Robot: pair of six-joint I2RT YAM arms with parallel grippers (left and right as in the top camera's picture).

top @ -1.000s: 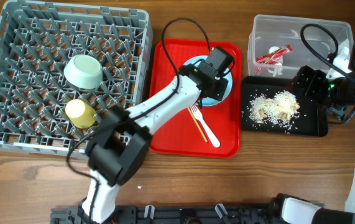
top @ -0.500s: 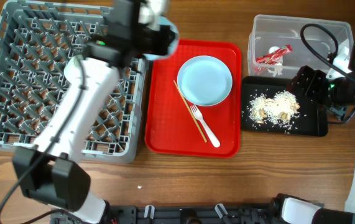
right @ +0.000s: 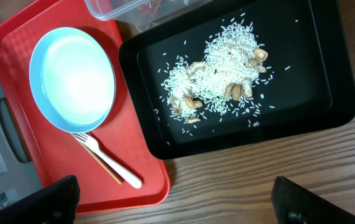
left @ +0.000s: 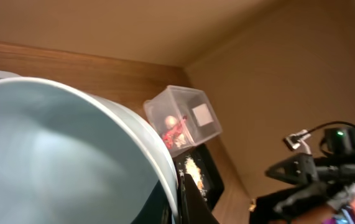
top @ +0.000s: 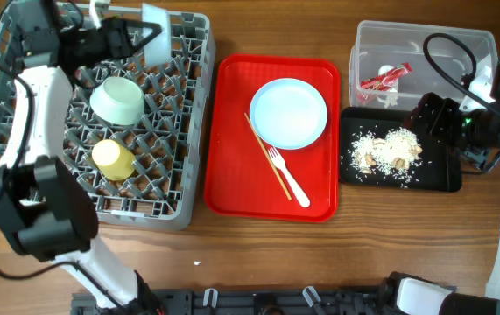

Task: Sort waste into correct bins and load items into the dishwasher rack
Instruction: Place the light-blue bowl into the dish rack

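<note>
Our left gripper (top: pixel 140 37) clamps the smooth pale blue bowl (left: pixel 53 155) above the far edge of the grey lattice rack (top: pixel 22 175). Our right gripper (right: pixel 174 190), fingers apart, hovers over the glossy black tray (right: pixel 326 106) of rice crumbs (right: pixel 217 81). Grained wooden table (top: pixel 390 245) beneath us; tan wall (left: pixel 289 62) behind.

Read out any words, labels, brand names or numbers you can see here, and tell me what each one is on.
No text can be read in any view.
Red wrapper in the clear tub: any print is too small to read.
Pale square patch on the tub's wall, left wrist view: blurred, no letters discernible.
Plate, bowl, red tray, black tray, rack: no markings show.
</note>
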